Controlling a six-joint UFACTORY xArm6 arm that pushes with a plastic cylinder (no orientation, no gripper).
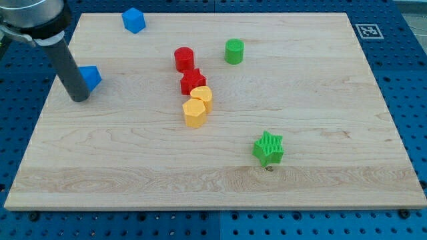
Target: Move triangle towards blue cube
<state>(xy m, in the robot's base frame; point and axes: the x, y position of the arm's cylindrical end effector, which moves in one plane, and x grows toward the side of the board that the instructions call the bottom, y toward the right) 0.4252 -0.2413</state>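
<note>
A blue triangle block [91, 76] lies near the board's left edge. My tip [79, 99] rests on the board just to the left of and below it, touching or nearly touching its left side; the rod hides part of the block. The blue cube [133, 20] sits near the view's top, up and to the right of the triangle, well apart from it.
A red cylinder [184, 59], a red star-like block [192, 82] and two yellow blocks [202, 97] [194, 113] form a line in the middle. A green cylinder [234, 51] stands right of them. A green star [268, 149] lies lower right. The wooden board [333, 100] has an edge at left.
</note>
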